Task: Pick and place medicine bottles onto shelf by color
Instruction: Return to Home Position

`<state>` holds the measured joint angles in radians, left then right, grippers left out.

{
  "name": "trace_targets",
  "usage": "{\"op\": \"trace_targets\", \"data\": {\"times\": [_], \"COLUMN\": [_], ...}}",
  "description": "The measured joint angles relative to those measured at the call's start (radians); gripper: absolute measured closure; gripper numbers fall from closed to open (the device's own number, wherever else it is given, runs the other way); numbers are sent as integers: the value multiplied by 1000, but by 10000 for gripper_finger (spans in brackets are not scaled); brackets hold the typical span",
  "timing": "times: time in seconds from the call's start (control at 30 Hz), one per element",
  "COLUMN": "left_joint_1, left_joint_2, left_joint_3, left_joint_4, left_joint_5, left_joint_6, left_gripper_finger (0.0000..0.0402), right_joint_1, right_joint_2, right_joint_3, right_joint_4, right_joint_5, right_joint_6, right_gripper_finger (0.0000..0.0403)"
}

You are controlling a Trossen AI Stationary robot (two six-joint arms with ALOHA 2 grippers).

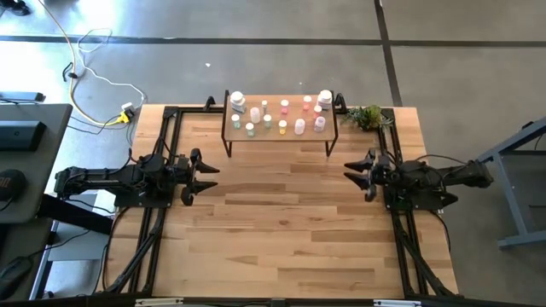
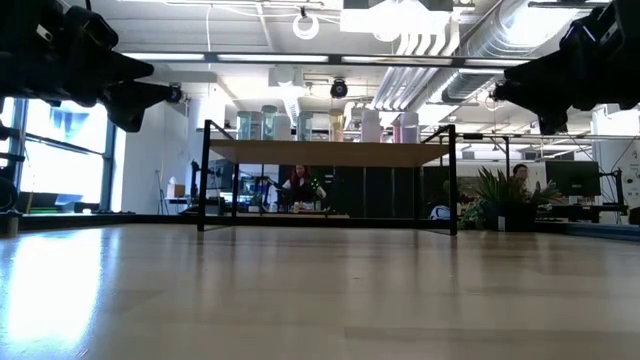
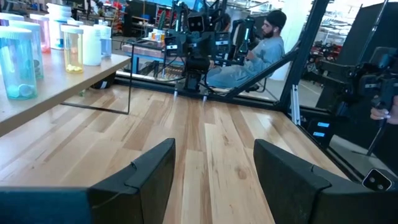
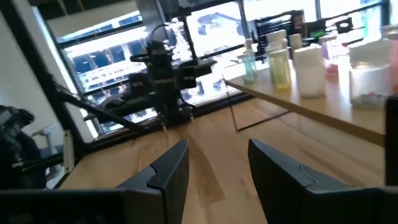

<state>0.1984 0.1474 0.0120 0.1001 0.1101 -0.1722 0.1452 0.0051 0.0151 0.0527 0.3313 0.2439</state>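
Observation:
The shelf, a light-wood board on thin black legs, stands at the table's far middle. Several small medicine bottles, white, pink, green and yellow, stand upright on its top; they also show in the low view and both wrist views. My left gripper is open and empty above the table's left side, pointing right. My right gripper is open and empty above the table's right side, pointing left. Both hang clear of the tabletop.
A green plant sprig lies at the shelf's right end. Black frame rails run along the table's left and right sides. Bare wooden tabletop lies between the grippers and toward the near edge. A person sits beyond the table.

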Motion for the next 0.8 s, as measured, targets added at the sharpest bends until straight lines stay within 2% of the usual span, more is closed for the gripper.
{"op": "trace_targets", "data": {"times": [0.8], "left_joint_1": [0], "left_joint_2": [0], "left_joint_3": [0], "left_joint_4": [1], "left_joint_5": [-1], "left_joint_6": [0], "left_gripper_finger": [193], "right_joint_1": [0], "right_joint_2": [2], "right_joint_3": [0], "right_joint_4": [-6], "right_joint_5": [1], "right_joint_6": [18], "right_gripper_finger": [247]}}
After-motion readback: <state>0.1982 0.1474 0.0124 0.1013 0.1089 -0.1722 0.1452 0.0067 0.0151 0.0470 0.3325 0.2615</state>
